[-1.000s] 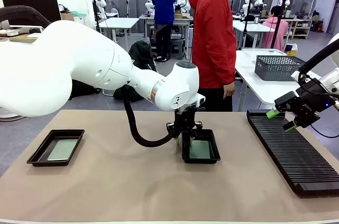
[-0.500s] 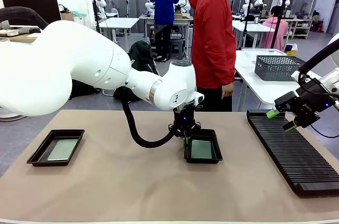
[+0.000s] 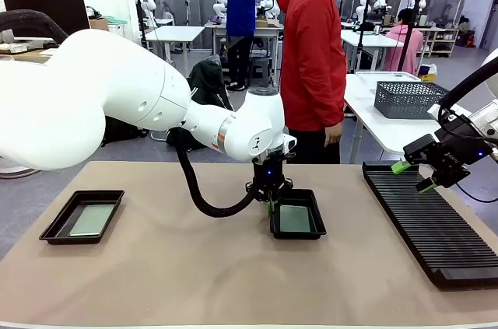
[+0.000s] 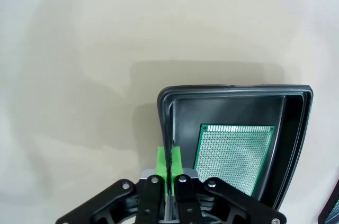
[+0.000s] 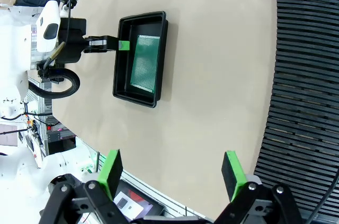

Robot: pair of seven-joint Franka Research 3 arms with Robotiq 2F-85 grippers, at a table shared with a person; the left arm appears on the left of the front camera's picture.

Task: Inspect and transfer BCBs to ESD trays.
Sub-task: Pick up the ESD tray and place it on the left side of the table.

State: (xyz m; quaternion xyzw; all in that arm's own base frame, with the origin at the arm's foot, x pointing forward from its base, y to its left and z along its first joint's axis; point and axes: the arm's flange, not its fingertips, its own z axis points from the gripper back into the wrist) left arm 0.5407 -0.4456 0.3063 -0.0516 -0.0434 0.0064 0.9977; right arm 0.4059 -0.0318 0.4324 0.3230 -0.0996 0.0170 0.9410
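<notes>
A black ESD tray sits mid-table with a pale green BCB flat on its floor. My left gripper points straight down at the tray's left wall. In the left wrist view the left gripper is shut on that tray's rim, beside the perforated BCB. A second ESD tray at the left holds another BCB. My right gripper hangs open above the rack; the right wrist view shows the right gripper with its jaws wide apart and nothing between them.
A long black ribbed rack runs along the table's right side. A person in a red top stands at the far edge. A dark mesh basket sits on another table behind. Bare brown tabletop lies between the two trays.
My left gripper has shut on the middle tray's left wall, and the tray has shifted slightly to the right with it. The right arm has not moved.
</notes>
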